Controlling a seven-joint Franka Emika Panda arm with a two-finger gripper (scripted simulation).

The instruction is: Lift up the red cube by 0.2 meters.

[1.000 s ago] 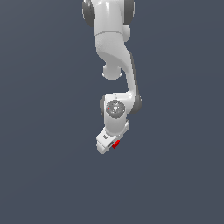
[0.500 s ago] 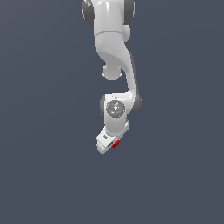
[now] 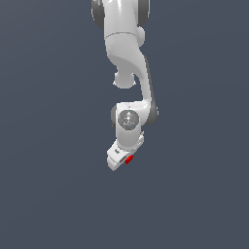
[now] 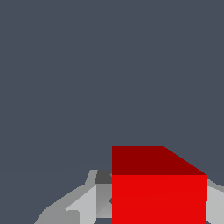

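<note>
The white arm [image 3: 127,73] reaches down over the plain grey counter [image 3: 48,194], its wrist tipped so the end effector [image 3: 119,158] points low. In the wrist view the end effector's grey fingers [image 4: 83,201] flank the red cube [image 4: 158,197], which fills the space between them. I judge it clenched on the cube, a grip needed for lifting. In the exterior view the red cube [image 3: 129,159] peeks out beside the white body.

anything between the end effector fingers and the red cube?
Nothing shows between them. In the wrist view the small bright red solid cube fills the space between the grey fingers. The exterior view shows it tucked against the white end effector; actual contact can't be confirmed.
</note>
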